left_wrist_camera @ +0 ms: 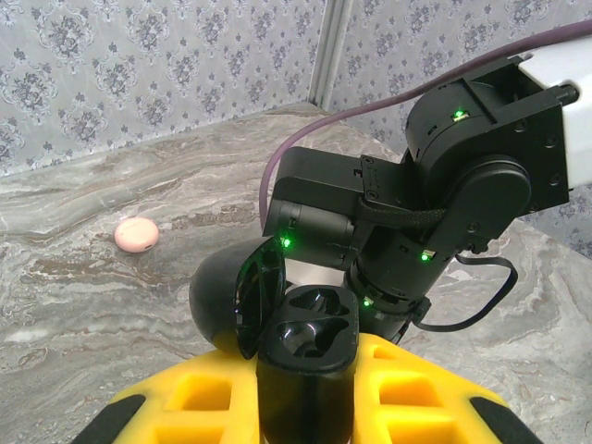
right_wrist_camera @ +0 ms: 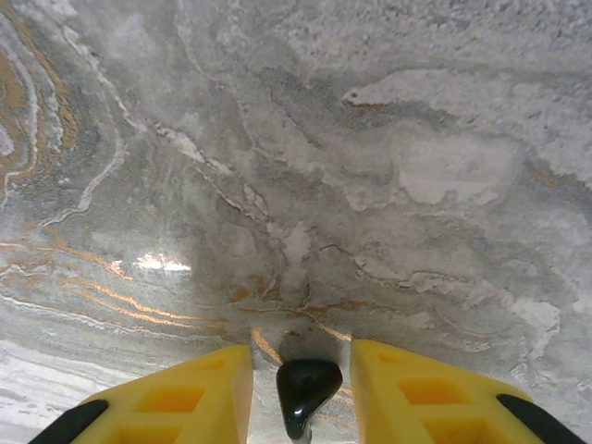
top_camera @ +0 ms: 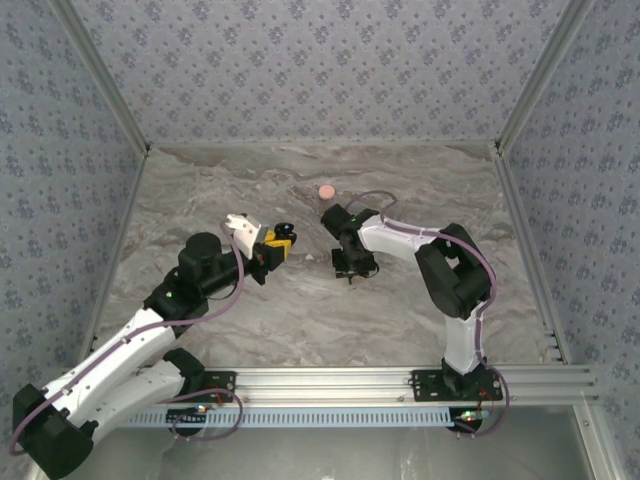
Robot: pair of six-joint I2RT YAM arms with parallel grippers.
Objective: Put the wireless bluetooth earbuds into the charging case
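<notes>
The black charging case point(left_wrist_camera: 310, 338) stands upright between the yellow fingers of my left gripper point(left_wrist_camera: 305, 375), which is shut on it. Its lid point(left_wrist_camera: 222, 301) hangs open to the left, and both sockets look empty. In the top view the left gripper point(top_camera: 276, 243) holds the case above the table's middle. My right gripper point(right_wrist_camera: 298, 350) points down at the marble table with its jaws apart. One small glossy black earbud point(right_wrist_camera: 307, 388) lies between the fingers with a gap on each side. From above, the right gripper point(top_camera: 350, 270) sits just right of the case. The other earbud is out of view.
A round pink piece point(top_camera: 326, 190) lies on the table behind both grippers, left of the case in the left wrist view point(left_wrist_camera: 137, 234). The right arm's black wrist point(left_wrist_camera: 462, 185) sits close behind the case. Patterned walls enclose the marble table point(top_camera: 420, 180).
</notes>
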